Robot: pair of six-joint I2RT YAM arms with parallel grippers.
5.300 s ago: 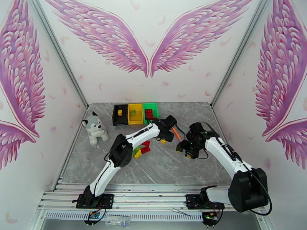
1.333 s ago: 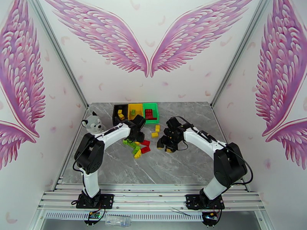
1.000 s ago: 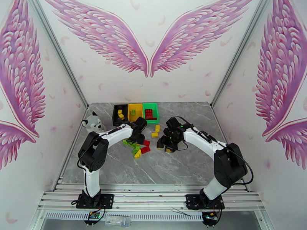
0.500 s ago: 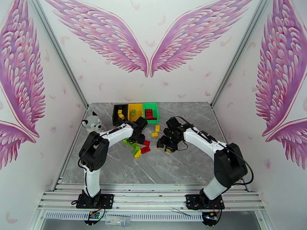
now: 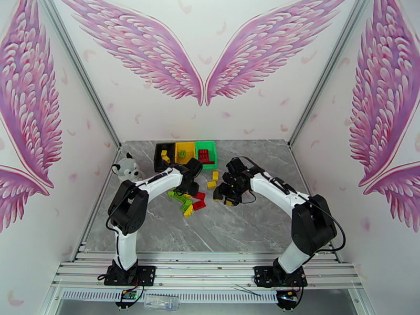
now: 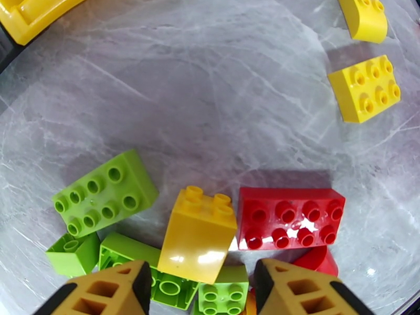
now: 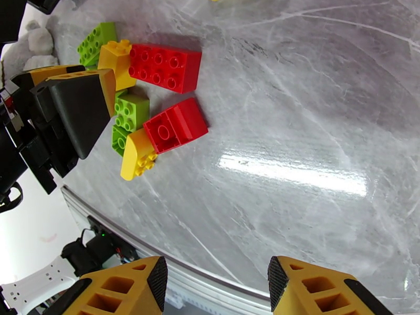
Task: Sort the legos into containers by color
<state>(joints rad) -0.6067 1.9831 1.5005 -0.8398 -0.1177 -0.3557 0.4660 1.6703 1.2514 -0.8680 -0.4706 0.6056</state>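
Right now the legos [image 5: 188, 201] you have left to sort lie in a loose heap near the middle of the bench [image 5: 236, 227], with two yellow strays [image 5: 212, 180] a little nearer the bins. In the left wrist view a yellow brick [image 6: 197, 234] lies tipped over, hard against a red brick [image 6: 291, 216] on one side, with green bricks [image 6: 105, 192] just beside the other.

Your left hand [image 6: 200, 274] hangs over that yellow brick with its fingers apart, the gap wider than the brick and nothing clamped. I read that as lining up to close on it. Your right hand [image 7: 214, 274] is also spread and empty, over bare bench beside the heap, probably kept there so the arms do not crowd each other.

The containers [image 5: 185, 144] stand joined in a row at the far edge, well apart from the heap. As far as the top view lets you tell, the black bin [image 5: 156, 158] holds yellow pieces, the yellow bin [image 5: 178, 159] a green one and the green bin [image 5: 214, 153] red ones. So follow that pairing, not matching colours.

No writing can be read on bricks, bins or hands; the stud tops are too small to tell.
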